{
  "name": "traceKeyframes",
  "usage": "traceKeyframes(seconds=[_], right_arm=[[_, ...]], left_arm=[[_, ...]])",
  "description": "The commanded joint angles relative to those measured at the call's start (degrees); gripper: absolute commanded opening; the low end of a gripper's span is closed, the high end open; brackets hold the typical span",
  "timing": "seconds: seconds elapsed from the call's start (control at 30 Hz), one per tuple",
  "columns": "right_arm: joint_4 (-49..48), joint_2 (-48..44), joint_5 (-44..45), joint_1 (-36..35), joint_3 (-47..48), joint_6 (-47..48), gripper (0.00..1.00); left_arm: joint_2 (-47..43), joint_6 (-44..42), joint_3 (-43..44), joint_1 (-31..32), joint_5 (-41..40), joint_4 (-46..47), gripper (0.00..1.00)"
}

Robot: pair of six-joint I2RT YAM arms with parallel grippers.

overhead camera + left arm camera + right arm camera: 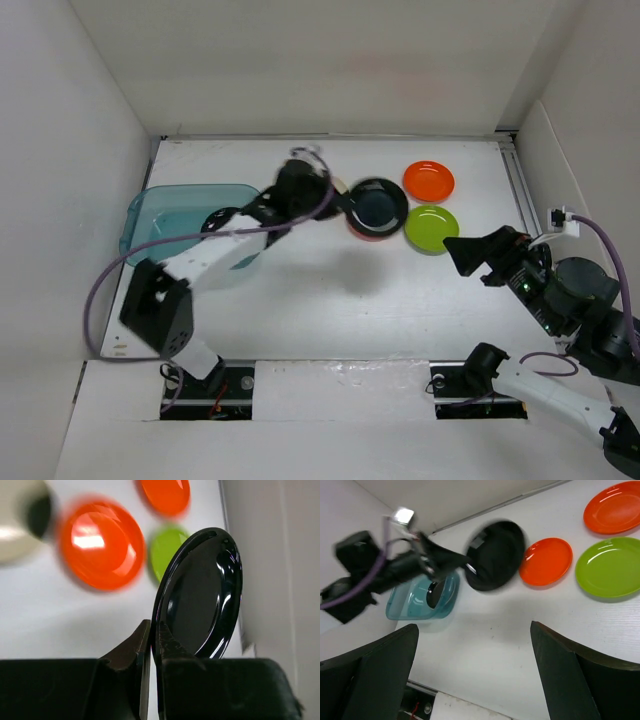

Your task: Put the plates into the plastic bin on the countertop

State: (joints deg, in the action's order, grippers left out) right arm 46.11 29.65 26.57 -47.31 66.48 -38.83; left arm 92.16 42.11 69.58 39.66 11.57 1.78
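Note:
My left gripper (343, 203) is shut on the rim of a glossy black plate (379, 205) and holds it above an orange plate (362, 234). In the left wrist view the black plate (205, 595) stands on edge between my fingers (142, 640), above that orange plate (100, 542). A second orange plate (428, 181) and a lime green plate (432, 229) lie to the right. A cream plate with a dark patch (20, 520) lies at the left. The teal bin (185, 190) sits far left with a black plate (436, 594) inside. My right gripper (465, 255) is open and empty. No gold-tan plate shows.
White walls enclose the countertop (330, 290) on three sides. The left arm's purple cable (100, 290) loops over the bin's near side. A white camera mount (562, 218) sits on the right arm.

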Motion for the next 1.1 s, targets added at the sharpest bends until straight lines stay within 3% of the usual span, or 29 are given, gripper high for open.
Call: traceKeyframes(seconds=[0.0, 0.13, 0.17, 0.3, 0.5, 0.63, 0.7, 0.73, 0.77, 0.83, 0.87, 1.07], right_arm=[[-2.78, -0.38, -0.20, 0.11, -1.26, -0.19, 0.99], [-5.14, 0.93, -1.52, 0.11, -2.84, 0.33, 0.99], [-5.15, 0.94, -2.91, 0.11, -2.85, 0.85, 0.99], [-6.20, 2.43, -4.06, 0.11, -3.37, 1.48, 0.99], [-8.57, 3.57, -5.20, 0.11, -3.90, 2.00, 0.99], [-8.58, 4.10, -5.74, 0.11, -3.90, 2.53, 0.99], [-8.58, 4.10, -5.74, 0.11, -3.90, 2.53, 0.99], [-7.97, 3.58, -5.74, 0.11, -3.90, 2.53, 0.99], [-7.96, 3.57, -5.21, 0.11, -3.90, 2.53, 0.99], [-7.96, 3.57, -5.21, 0.11, -3.90, 2.53, 0.99], [-7.96, 3.57, -4.69, 0.11, -4.42, 2.53, 0.99], [-9.01, 4.18, -4.68, 0.11, -4.43, 2.53, 0.99]], left_arm=[[-11.36, 1.74, -5.14, -12.56, -8.14, -5.12, 0.00], [-21.74, 4.47, -11.04, -27.06, -13.67, -9.67, 0.00], [-22.46, 4.47, -12.70, -32.75, -14.47, -10.47, 0.00], [-24.48, 5.87, -17.53, -43.32, -15.26, -11.02, 0.00], [-21.07, 10.01, -18.25, -44.84, -24.30, -13.55, 0.00], [-20.35, 10.71, -19.66, -44.84, -24.84, -12.42, 0.00], [-20.35, 10.71, -20.18, -44.84, -24.32, -12.42, 0.20], [-21.57, 10.71, -20.19, -44.84, -24.32, -12.42, 0.37], [-22.28, 10.71, -20.19, -44.84, -24.32, -12.42, 0.71], [-24.73, 10.71, -20.19, -44.84, -24.32, -12.42, 0.94], [-25.62, 10.11, -19.66, -44.84, -22.84, -11.28, 1.00], [-26.35, 2.20, -13.87, -35.11, -12.47, -2.68, 1.00]])
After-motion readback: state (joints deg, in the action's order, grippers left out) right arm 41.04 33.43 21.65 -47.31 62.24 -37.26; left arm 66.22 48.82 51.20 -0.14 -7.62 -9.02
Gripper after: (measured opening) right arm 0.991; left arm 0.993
